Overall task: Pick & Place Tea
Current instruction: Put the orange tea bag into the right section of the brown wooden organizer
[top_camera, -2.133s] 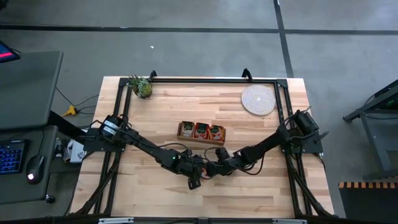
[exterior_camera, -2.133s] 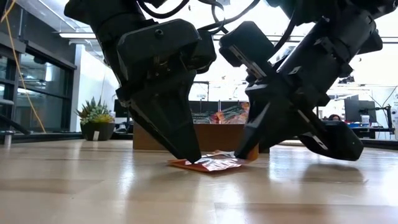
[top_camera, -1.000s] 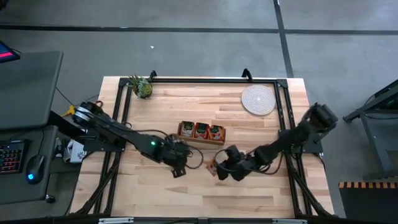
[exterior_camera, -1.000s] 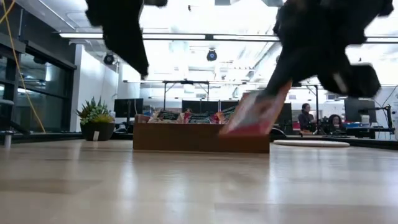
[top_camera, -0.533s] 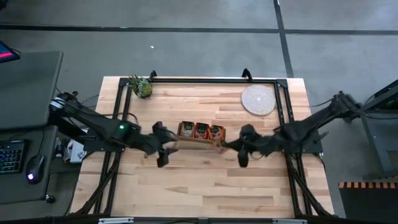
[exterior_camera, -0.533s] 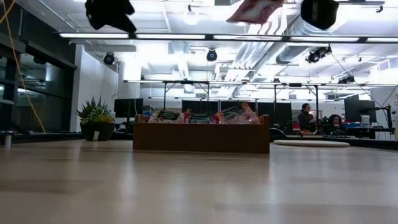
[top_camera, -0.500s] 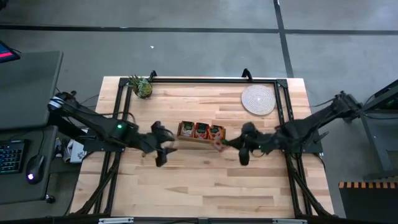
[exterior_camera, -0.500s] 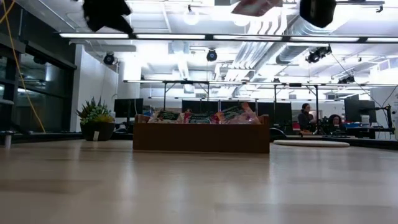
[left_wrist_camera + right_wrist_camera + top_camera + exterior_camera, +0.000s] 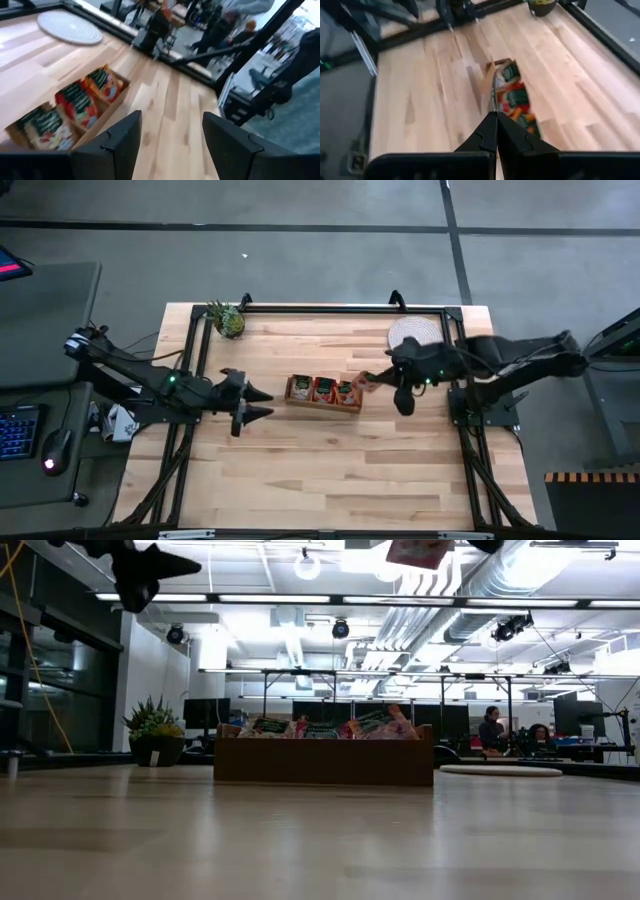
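Right gripper (image 9: 374,381): sat right of centre in the high view, just beside the right end of the wooden box (image 9: 323,392); clenched on a tea sachet (image 9: 362,383); fingers (image 9: 492,131) pressed together in the right wrist view, sachet seen edge-on between them.
Held tea sachet: hung at the top edge of the low view (image 9: 420,552), high over the box; in the high view lay over the box's right end.
Other tea sachets (image 9: 324,389): filled all three compartments of the box, middle of the high view; stood up above the box wall in the low view (image 9: 322,727).
Left gripper (image 9: 257,401): sat left of centre in the high view, near the box's left end, apart from it; released, fingers (image 9: 114,143) spread with nothing between them; raised into the upper left of the low view (image 9: 150,570).
Wooden box: rested on the table (image 9: 300,470), centre of the high view.
Woven mat (image 9: 414,340): lay upper right on the table, partly under the right arm.
Potted plant (image 9: 227,319): stood at the table's upper left corner.
People (image 9: 492,728): sat far back in the room, right side of the low view.
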